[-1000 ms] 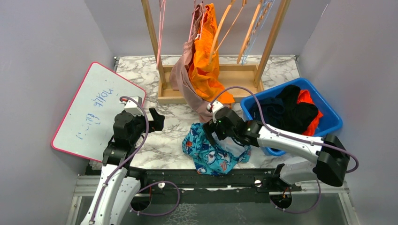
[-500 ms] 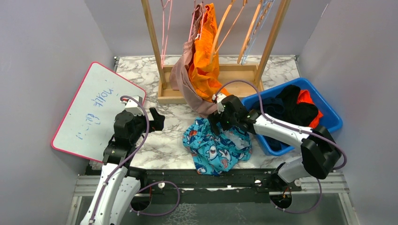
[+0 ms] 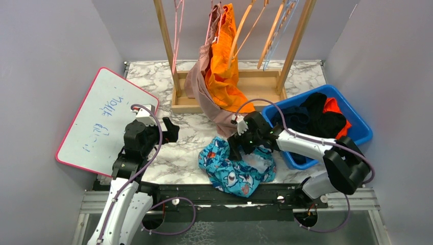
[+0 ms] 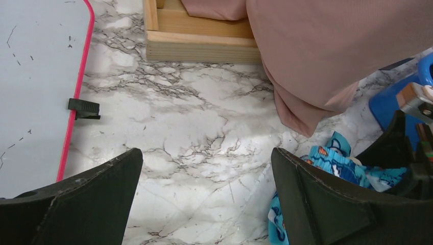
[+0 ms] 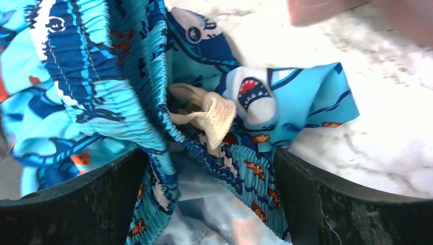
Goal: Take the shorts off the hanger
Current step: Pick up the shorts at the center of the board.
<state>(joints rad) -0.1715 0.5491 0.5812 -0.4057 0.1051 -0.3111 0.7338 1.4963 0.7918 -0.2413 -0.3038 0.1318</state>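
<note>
The blue cartoon-print shorts (image 3: 232,171) lie crumpled on the marble table near the front edge. My right gripper (image 3: 237,149) is pressed down onto them. In the right wrist view it (image 5: 209,158) is open, and the gathered elastic waistband (image 5: 240,168) sits between the wide-apart fingers. Bright orange shorts (image 3: 222,66) and dusty pink shorts (image 3: 198,84) hang on hangers from the wooden rack (image 3: 260,81). My left gripper (image 3: 171,130) hovers open over bare marble to the left, empty in its own view (image 4: 207,158), with the pink shorts (image 4: 332,46) ahead of it on the right.
A blue bin (image 3: 357,135) at the right holds dark shorts (image 3: 319,122) and red-orange ones (image 3: 334,107). A pink-edged whiteboard (image 3: 102,120) leans at the left. Empty hangers (image 3: 245,30) hang on the rack's right side.
My right gripper lifted toward the rack, then came back down onto the blue shorts, which bunched up slightly. The left arm has not moved.
</note>
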